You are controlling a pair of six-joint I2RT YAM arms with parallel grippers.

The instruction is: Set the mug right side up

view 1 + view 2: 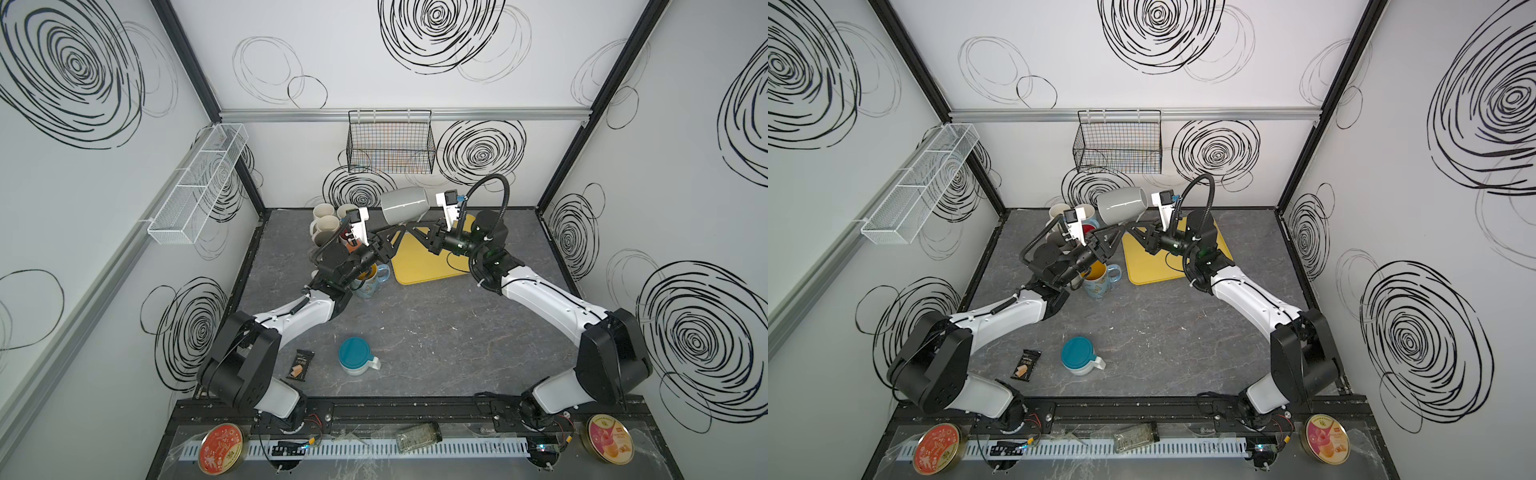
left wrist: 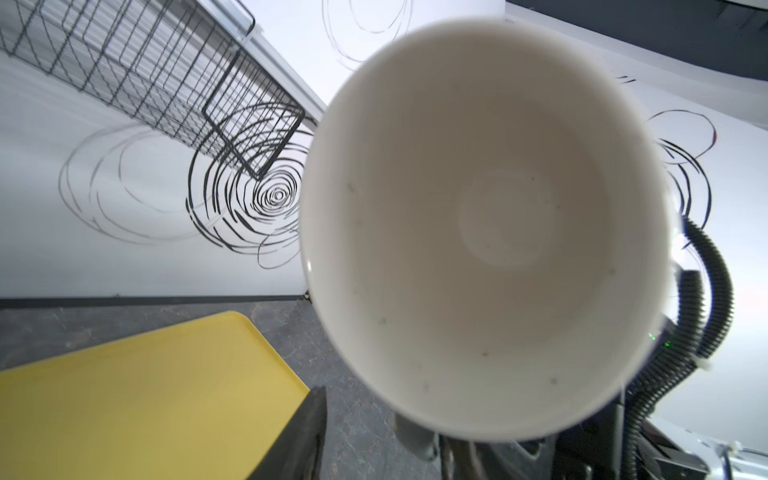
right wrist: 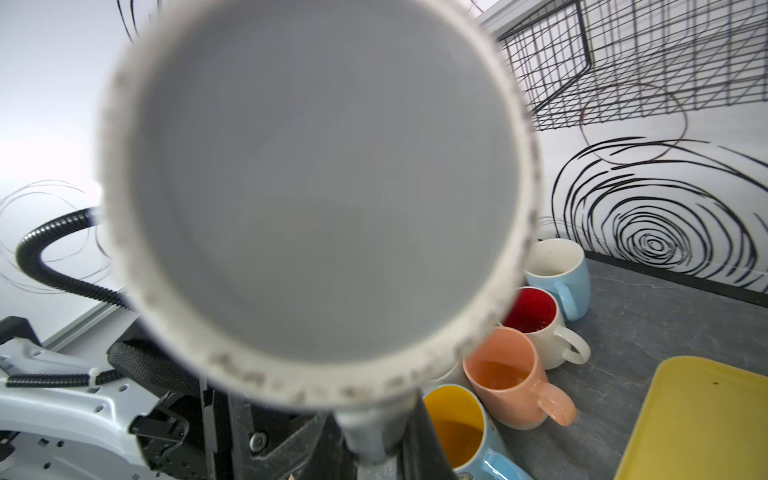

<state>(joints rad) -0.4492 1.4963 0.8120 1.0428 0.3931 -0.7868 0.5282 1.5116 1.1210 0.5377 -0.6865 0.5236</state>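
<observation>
Near yellow tray (image 1: 428,266) and clustered mugs (image 3: 505,365): grey mug (image 1: 405,205) clamped in right pincer (image 1: 411,227); left pincer (image 1: 397,232), gap unclear.

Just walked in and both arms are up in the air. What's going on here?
The two arms meet near the yellow tray with a gray mug between them. The mug is off the table on its side, mouth toward the left arm, base toward the right. The right gripper is shut on its handle under the mug. The left gripper is at the same spot, but whether it grips is unclear. The mug is not yet upright. Other mugs stand upright at the back left.
</observation>
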